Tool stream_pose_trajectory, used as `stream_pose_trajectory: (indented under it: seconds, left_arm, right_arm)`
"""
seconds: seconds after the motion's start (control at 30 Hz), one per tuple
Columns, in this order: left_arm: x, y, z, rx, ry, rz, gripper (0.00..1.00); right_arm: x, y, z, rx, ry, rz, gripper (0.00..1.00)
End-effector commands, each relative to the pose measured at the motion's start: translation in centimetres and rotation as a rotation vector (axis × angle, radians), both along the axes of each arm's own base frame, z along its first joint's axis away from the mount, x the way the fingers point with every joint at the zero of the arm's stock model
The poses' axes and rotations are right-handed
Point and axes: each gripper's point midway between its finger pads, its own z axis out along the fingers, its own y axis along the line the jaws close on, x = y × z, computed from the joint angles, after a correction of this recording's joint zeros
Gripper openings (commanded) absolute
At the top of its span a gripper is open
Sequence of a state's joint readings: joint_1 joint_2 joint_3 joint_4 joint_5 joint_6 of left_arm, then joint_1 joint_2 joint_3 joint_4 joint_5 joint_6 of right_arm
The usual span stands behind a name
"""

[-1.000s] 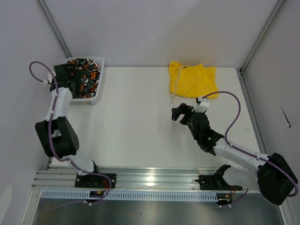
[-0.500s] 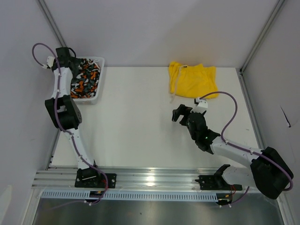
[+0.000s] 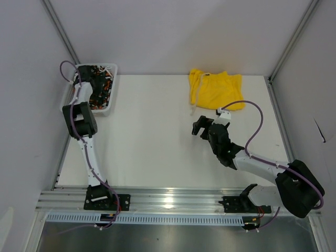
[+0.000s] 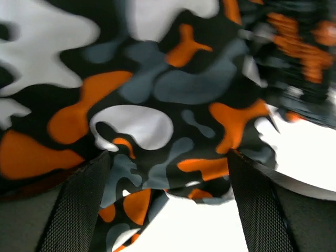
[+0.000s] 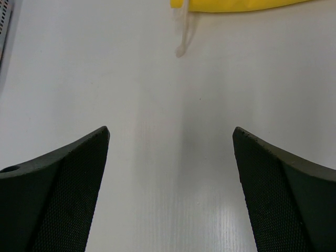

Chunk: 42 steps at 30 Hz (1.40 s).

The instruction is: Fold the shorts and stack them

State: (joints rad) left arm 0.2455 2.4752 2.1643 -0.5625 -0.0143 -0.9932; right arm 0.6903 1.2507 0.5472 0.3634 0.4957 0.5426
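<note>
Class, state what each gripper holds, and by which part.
Nothing. The left gripper hangs open over the patterned shorts; the right gripper is open above the table.

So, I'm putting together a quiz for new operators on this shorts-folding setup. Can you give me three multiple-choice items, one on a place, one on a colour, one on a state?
1. Where are the patterned shorts?
A. beside the arm bases
B. in the white basket at the far left
C. draped over an arm

2. What colour is the plain pair on the table?
A. yellow
B. blue
C. red

3. How is the right gripper?
A. shut on cloth
B. shut, empty
C. open, holding nothing

Answers:
1 B: the top view shows the print inside the basket's walls.
2 A: it is bright yellow with a pale drawstring.
3 C: its fingers stand wide apart with only bare table between them.
</note>
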Motion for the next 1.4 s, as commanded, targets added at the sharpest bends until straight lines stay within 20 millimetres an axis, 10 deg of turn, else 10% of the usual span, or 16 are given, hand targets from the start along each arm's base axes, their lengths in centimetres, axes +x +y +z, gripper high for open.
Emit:
stream_pose_trajectory:
  seconds: [0.0, 0.1, 0.37, 0.43, 0.9, 1.23, 1.3, 1.33, 1.37]
  left_arm:
    - [3.2, -3.3, 1.7, -0.055, -0.108, -0.111, 0.94]
    - [3.9, -5.1, 0.2, -0.094, -0.106, -0.124, 0.89]
    - [4.8, -4.6, 0.6, -0.081, -0.167, -0.11, 0.05]
    - [5.0, -4.4, 1.8, -0.058, -0.199, -0.114, 0.0]
    - [1.2, -3.0, 23.8, 0.138, -0.518, -0.072, 0.0]
    - [-11.7, -9.5, 41.8, 0.457, -0.833, -0.141, 0.0]
    - [-16.5, -12.5, 44.8, 0.48, -0.935, -0.179, 0.0]
    - [-23.9, -16.4, 47.4, 0.454, -1.086, -0.242, 0.0]
    - [-24.0, -16.4, 47.4, 0.454, -1.088, -0.243, 0.0]
  right_arm:
    - [1.2, 0.2, 2.0, 0.031, -0.046, -0.024, 1.0]
    - [1.4, 0.2, 1.7, 0.03, -0.035, -0.023, 0.99]
    - [1.6, 0.0, 1.5, 0.026, -0.029, -0.02, 1.0]
    - [1.6, 0.1, 1.5, 0.031, -0.029, -0.018, 0.99]
    - [1.9, 1.0, 0.9, 0.018, -0.012, 0.027, 0.99]
    - [2.0, 1.7, 0.4, 0.01, 0.003, 0.054, 1.0]
    - [2.0, 1.8, 0.2, 0.007, 0.005, 0.057, 0.99]
    - [2.1, 1.9, 0.3, 0.004, 0.002, 0.059, 1.0]
    - [2.1, 1.9, 0.3, 0.004, 0.002, 0.059, 1.0]
